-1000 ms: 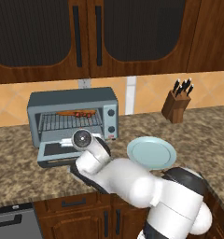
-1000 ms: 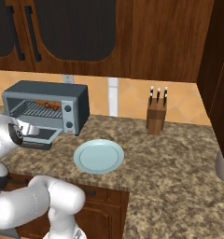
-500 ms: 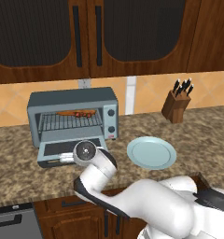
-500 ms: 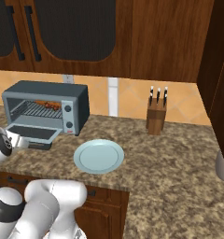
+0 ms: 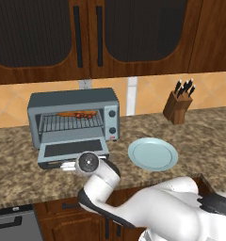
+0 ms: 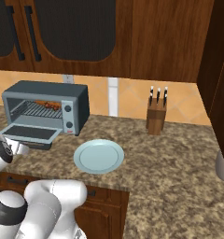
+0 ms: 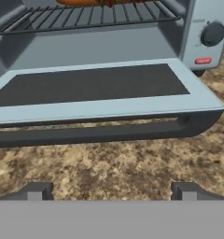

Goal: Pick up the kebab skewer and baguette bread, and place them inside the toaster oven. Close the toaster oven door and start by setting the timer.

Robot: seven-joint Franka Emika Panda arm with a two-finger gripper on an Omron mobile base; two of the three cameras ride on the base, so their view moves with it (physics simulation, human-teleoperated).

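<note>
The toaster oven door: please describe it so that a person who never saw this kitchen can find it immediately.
On the speckled brown counter below the dark wood cabinets stands a blue-grey toaster oven. The toaster oven door lies folded down flat in front of it, just left of the pale blue plate. Its dark glass window and bar handle along the front edge set it apart.

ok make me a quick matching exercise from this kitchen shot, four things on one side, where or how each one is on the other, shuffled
Things:
1. baguette bread
2. toaster oven door
3. plate
4. knife block

Places or states:
A. bare, on the counter right of the oven
B. dropped open, flat out in front of the oven
C. against the backsplash at the far right
D. lying on the wire rack inside the oven

Pairs: 1-D, 2-B, 3-A, 4-C
</note>
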